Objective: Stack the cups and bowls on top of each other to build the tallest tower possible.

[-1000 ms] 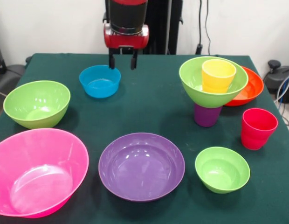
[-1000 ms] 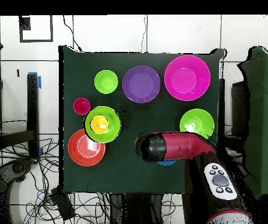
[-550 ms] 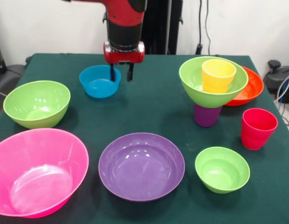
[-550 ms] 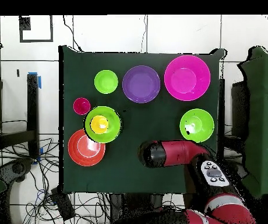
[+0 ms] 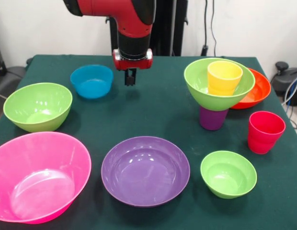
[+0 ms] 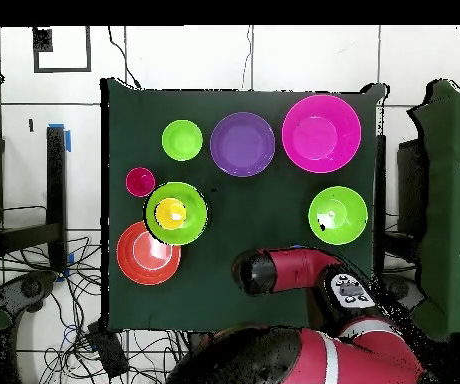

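While the red and black arm hangs over the far part of the dark green table [image 5: 153,105], its gripper [image 5: 131,79] sits just right of the small glossy blue plastic bowl [image 5: 91,81] in the front view, apart from it and holding nothing. You see the fingers drawn close together, with no gap showing between them: clenched on air.

Look at the tower [image 5: 219,91]: a purple plastic cup [image 5: 212,119] stands upright as base, a lime green plastic bowl [image 5: 201,85] rests on its mouth, and a yellow-orange stepped cup [image 5: 224,76] stands inside that bowl. Just behind it, touching or nearly so, lies the wide orange-red bowl [image 5: 260,91].

You find the red stepped tumbler [image 5: 265,132] upright and alone, right of the tower. A smaller lime green bowl [image 5: 228,173] sits near the front right. The wide purple bowl [image 5: 145,170] occupies front centre, the large hot pink bowl [image 5: 37,175] front left, tilted slightly. A third lime green bowl [image 5: 38,106] sits at the left edge, near the blue one.

From overhead, the arm covers the blue bowl almost entirely.
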`<state>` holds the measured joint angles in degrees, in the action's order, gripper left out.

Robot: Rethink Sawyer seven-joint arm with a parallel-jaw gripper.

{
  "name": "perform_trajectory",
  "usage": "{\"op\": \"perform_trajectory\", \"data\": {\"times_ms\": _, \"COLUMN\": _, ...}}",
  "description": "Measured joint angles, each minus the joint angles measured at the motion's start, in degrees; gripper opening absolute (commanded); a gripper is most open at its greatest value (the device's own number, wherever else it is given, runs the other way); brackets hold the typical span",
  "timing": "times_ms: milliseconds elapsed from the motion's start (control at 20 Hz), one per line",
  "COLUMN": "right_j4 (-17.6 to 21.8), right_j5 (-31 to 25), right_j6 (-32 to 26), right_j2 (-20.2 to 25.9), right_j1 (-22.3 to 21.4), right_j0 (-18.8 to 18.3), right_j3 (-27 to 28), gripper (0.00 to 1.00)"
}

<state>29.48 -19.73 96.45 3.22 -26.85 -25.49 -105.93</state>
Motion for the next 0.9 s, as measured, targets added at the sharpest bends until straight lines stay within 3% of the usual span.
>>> {"op": "perform_trajectory", "data": {"times_ms": 200, "right_j4": 0.0, "right_j5": 0.0, "right_j6": 0.0, "right_j2": -0.9, "right_j1": -0.2, "right_j0": 0.9, "right_j3": 0.0, "gripper": 0.0}}
{"op": "perform_trajectory", "data": {"times_ms": 250, "right_j4": 0.0, "right_j5": 0.0, "right_j6": 0.0, "right_j2": -1.6, "right_j1": -0.5, "right_j0": 1.4, "right_j3": 0.0, "gripper": 1.0}}
{"op": "perform_trajectory", "data": {"times_ms": 900, "right_j4": 0.0, "right_j5": 0.0, "right_j6": 0.0, "right_j2": -3.4, "right_j1": -3.3, "right_j0": 2.5, "right_j3": 0.0, "gripper": 1.0}}
